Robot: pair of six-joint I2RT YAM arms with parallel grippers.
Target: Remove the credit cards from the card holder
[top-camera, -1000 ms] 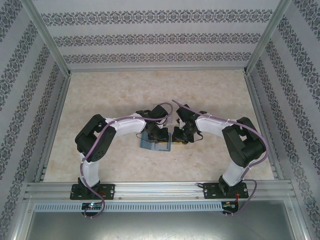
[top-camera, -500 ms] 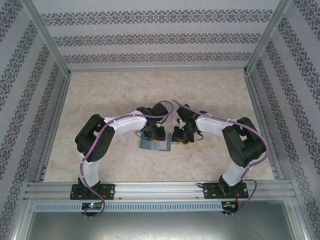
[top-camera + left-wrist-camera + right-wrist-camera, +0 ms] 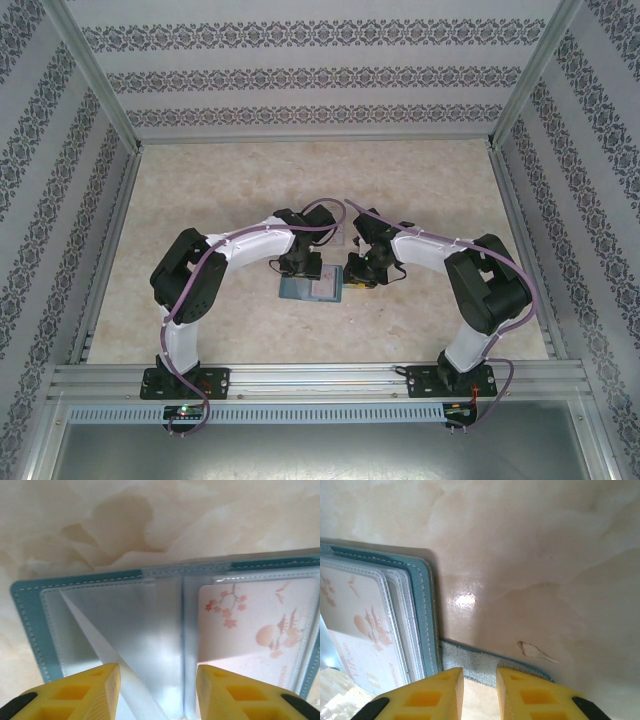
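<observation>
Left tool (image 3: 158,671) hangs over the open card holder (image 3: 27,630) with its yellow fingers (image 3: 97,692) moderately apart and gripping nothing. A loose clear sleeve (image 3: 95,635) rises on a slant into the gap between them. Right tool (image 3: 479,672) sits at the holder's right end with only a narrow slot between its fingers. The greyish closing tab (image 3: 470,656) runs up to the fingertips, and I cannot tell whether it is pinched or merely lies beneath them.

The holder lies flat on the marbled worktop (image 3: 150,520), spread like a book between the two tools, near the middle of the surface. Its long axis runs left to right across the worktop, with the fold line crossing that axis and the tab pointing out toward the right arm. One pale card (image 3: 255,625), printed with pink blossoms and a pagoda-like figure, rests in the right-hand pocket behind frosted plastic. The left pocket looks blank through the haze, and its contents cannot be made out.

Both wrist views cut off the holder's near edge behind the fingers. From above, the arms cover much of it. The card's small lettering is too blurred to read.
</observation>
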